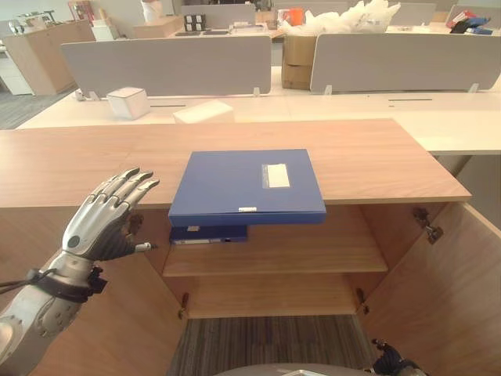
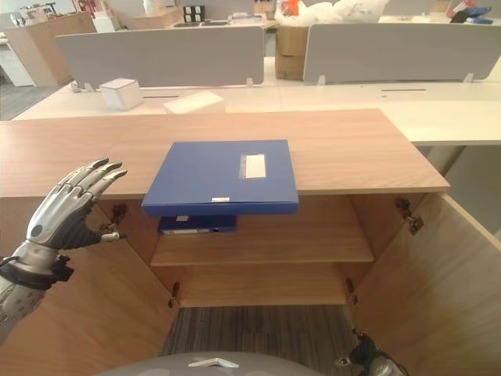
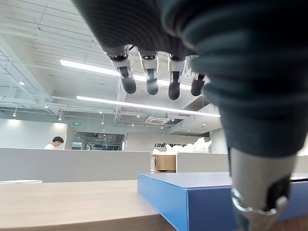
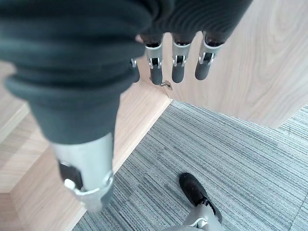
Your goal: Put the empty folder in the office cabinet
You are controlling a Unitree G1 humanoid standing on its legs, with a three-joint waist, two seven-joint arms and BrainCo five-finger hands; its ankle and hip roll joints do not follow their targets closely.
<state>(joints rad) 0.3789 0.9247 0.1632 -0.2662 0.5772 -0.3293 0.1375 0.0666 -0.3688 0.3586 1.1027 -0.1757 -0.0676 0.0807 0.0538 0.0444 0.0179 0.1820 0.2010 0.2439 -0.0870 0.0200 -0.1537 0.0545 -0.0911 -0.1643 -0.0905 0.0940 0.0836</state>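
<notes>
- Office floor with rows of pale desks and grey divider screens behind; grey striped carpet in front of the cabinet.
- Wooden office cabinet stands in the foreground with both doors open: the left door swung out at the robot's left, the right door swung out at its right.
- Inside the cabinet, 1 shelf runs across the opening, with a lower compartment beneath it.
- Blue folder lies flat on the cabinet's worktop, near the middle, its front edge overhanging the worktop edge above the open compartment. A pale label sits on its upper face.
- A second blue item rests on the shelf at its left end, directly under the overhanging folder; what it is cannot be told.
- Left hand is raised in front of the left door, just left of the folder and apart from it, fingers straight and spread, holding nothing. In the left wrist view the fingers point out above the worktop level, with the folder's corner near.
- Right hand hangs low by the right door, above the carpet, fingers relaxed and straight, holding nothing.
- White box and a flat white item sit on the pale desk behind the cabinet.
- Cardboard box stands further back between the divider screens.
- A person shows far off in the left wrist view.
</notes>
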